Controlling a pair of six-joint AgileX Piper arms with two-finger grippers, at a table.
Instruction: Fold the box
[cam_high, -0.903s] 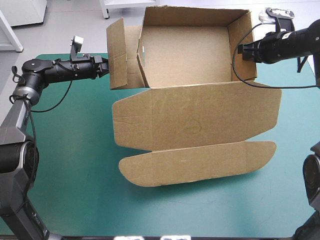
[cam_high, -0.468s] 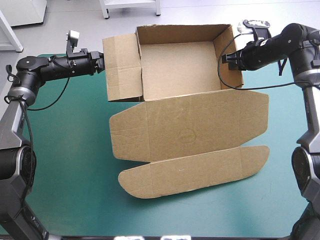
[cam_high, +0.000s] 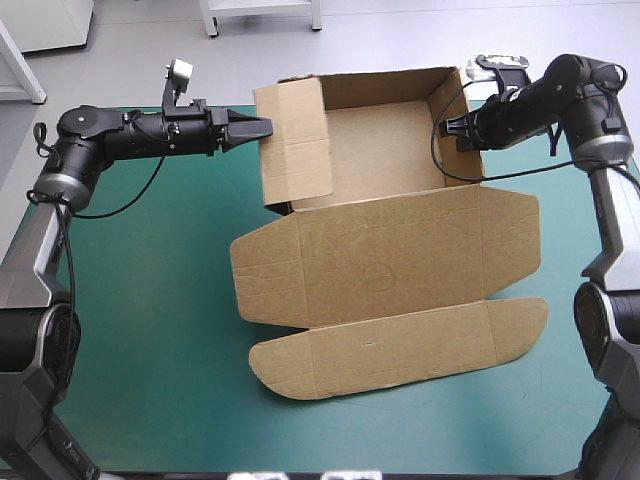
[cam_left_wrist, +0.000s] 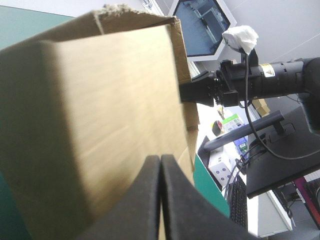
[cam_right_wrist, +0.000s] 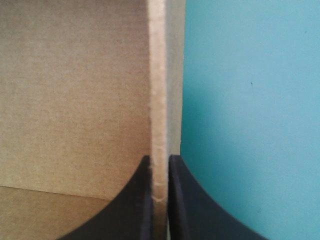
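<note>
Robotics lab: a desk under a teal-green cover on a grey floor, white furniture beyond its far edge, a black monitor and keyboard off to one side.

Three cameras sharing one box
The high view looks forward and down from 6 o'clock, taking in the whole surface. The left wrist view sits close against the box's board and faces the right gripper at 2 o'clock. The right wrist view hugs the box's wall edge, very near.
</note>
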